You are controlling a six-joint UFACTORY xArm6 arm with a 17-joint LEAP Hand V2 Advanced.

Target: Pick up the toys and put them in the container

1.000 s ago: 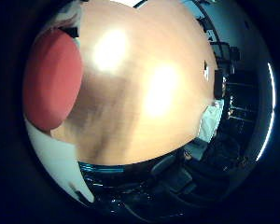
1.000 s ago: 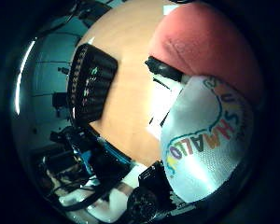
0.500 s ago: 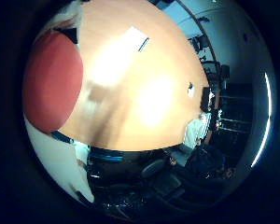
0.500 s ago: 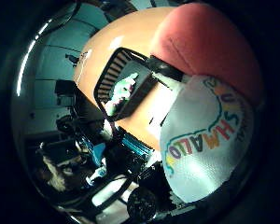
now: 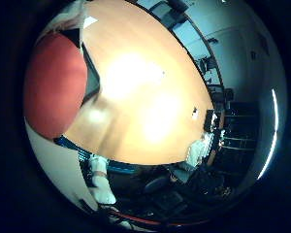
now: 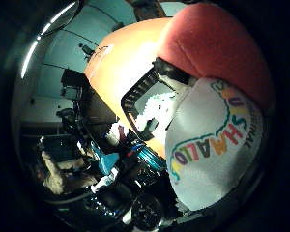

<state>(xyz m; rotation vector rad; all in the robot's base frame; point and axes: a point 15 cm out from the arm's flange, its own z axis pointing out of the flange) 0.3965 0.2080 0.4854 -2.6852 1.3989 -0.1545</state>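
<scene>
The red plush toy sits against the palm, filling the thumb-side view from 12 to 2 o'clock; a white printed tag hangs beside it at 4 o'clock. It looks soft, rounded and matte. Probably it is carried for release: the black slatted container lies near centre on the orange table, already holding pale toys. The hand is closed around the toy.

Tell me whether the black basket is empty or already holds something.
Not empty: the black basket on the table already holds pale toys.
</scene>
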